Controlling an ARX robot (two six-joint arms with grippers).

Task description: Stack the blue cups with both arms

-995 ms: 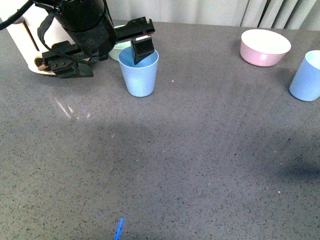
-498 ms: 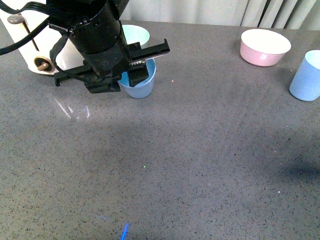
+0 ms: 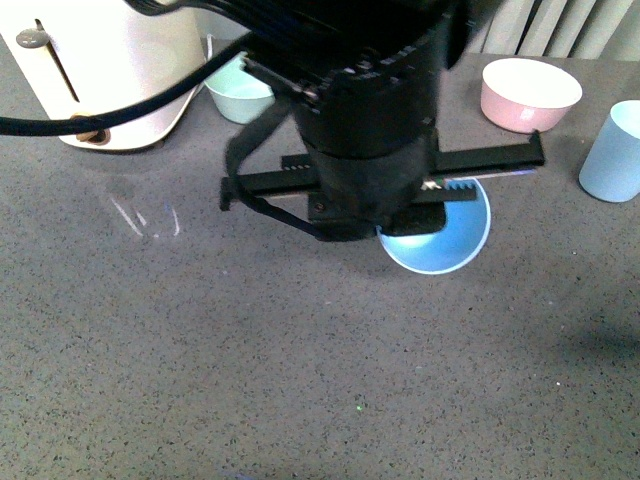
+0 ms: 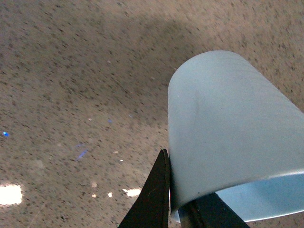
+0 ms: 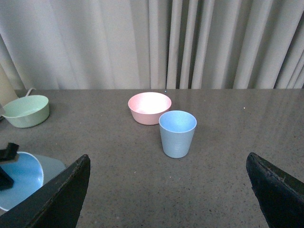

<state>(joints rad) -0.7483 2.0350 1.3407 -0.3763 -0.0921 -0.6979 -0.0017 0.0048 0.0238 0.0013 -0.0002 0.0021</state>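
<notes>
As left gripper (image 3: 420, 214) clamps cup (image 3: 447, 242), second cup (image 3: 612, 152) upright

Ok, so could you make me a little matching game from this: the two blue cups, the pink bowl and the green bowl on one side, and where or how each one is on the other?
Things:
1. middle cup
2. right-hand cup
3. pink bowl
4. green bowl

Places or states:
A. at the back left, next to the white appliance
B. stands upright on the table, nothing gripping it
C. at the back, on the right half of the table
D. held tipped in the left gripper

Pairs: 1-D, 2-B, 3-C, 4-A.
</notes>
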